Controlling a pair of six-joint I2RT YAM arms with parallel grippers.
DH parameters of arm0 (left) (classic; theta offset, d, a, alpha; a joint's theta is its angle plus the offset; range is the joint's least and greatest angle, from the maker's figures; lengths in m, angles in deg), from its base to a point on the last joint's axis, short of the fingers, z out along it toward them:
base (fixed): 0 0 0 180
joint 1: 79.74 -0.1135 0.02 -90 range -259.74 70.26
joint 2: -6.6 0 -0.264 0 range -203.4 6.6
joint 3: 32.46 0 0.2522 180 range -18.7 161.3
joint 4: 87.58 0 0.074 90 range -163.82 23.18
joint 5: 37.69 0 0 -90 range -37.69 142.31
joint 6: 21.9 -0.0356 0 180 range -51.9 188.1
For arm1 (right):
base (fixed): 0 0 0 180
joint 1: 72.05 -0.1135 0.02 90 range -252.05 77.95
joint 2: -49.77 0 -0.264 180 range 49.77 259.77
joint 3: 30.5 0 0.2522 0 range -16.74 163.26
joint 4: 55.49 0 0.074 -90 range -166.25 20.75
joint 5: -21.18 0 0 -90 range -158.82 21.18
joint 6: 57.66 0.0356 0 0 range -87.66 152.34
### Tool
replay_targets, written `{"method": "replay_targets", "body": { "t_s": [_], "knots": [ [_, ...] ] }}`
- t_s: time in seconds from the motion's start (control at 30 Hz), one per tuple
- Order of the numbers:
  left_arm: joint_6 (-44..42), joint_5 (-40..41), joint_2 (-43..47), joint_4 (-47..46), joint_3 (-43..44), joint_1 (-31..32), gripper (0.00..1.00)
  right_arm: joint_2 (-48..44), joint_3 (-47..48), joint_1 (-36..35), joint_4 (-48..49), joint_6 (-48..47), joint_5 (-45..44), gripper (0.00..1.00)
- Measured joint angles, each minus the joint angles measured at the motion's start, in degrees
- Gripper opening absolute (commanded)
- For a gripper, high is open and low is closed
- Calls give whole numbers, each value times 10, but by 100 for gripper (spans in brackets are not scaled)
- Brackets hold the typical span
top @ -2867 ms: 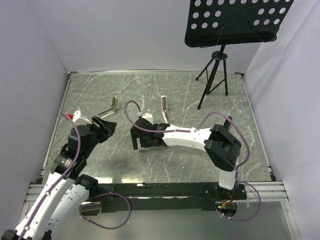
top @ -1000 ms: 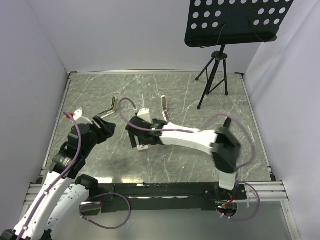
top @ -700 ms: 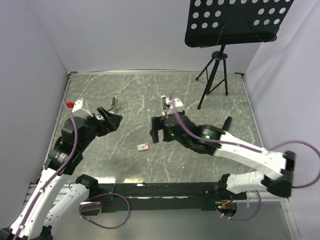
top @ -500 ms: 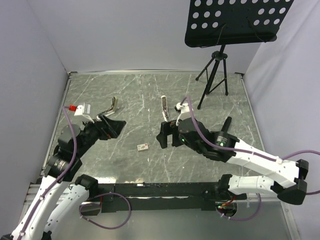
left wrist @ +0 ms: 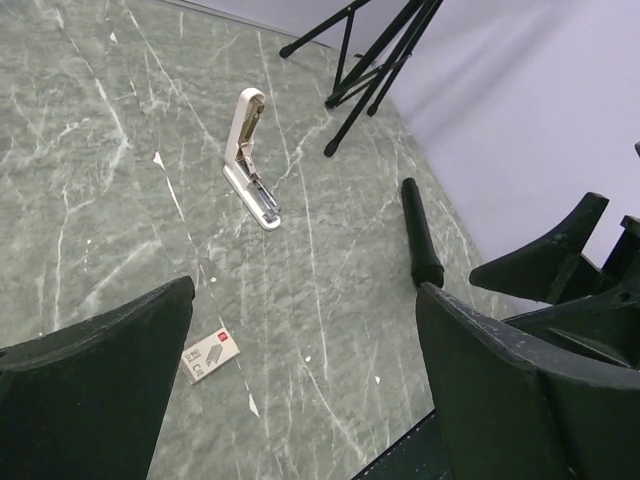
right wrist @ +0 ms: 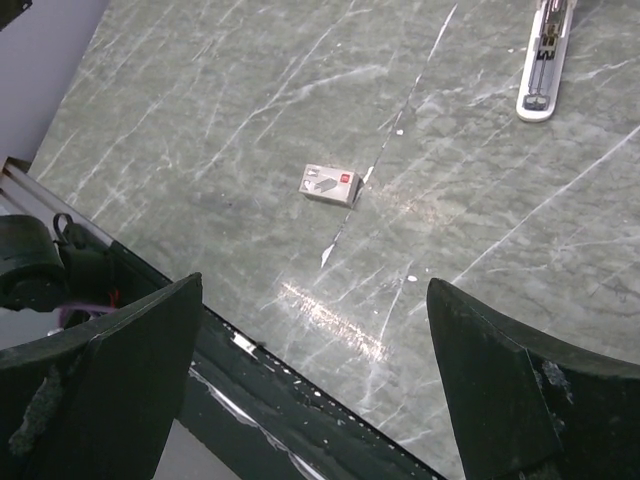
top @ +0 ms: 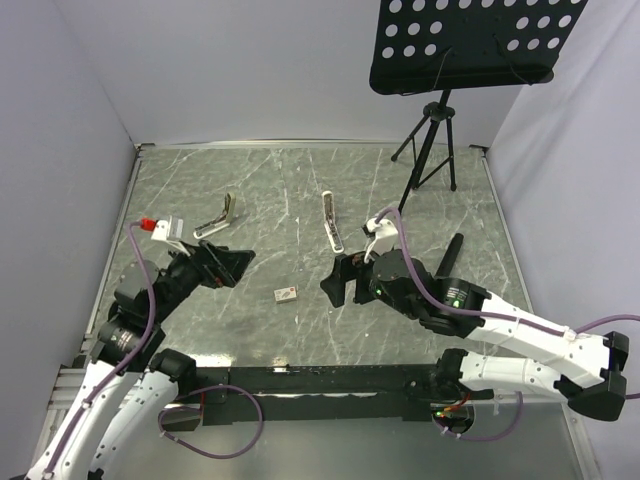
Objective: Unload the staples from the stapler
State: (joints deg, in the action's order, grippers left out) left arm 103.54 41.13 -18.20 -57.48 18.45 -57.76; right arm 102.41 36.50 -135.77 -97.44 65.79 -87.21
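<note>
Grey surface (top: 470, 200) now shows a box (top: 286, 294); left tool (top: 238, 266) and right tool (top: 338, 285) gape, stapler (top: 331, 222) above the right.

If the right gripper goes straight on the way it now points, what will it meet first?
Probably the small white box, lying on the table midway between the open jaws in the right wrist view. Depth is unclear; the right gripper may touch bare table first.

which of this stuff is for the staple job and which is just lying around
Job: stapler, small box (maybe staples).
Lying about: V-shaped hinged piece, black cylinder, tripod stand.
</note>
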Motion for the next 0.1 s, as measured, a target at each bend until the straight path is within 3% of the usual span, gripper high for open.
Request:
{"method": "replay_targets", "body": {
  "t_s": [0.1],
  "knots": [
    [-4,-1,-3,1,0,0,97,2,0,0,0,1,0,100]
  ]
}}
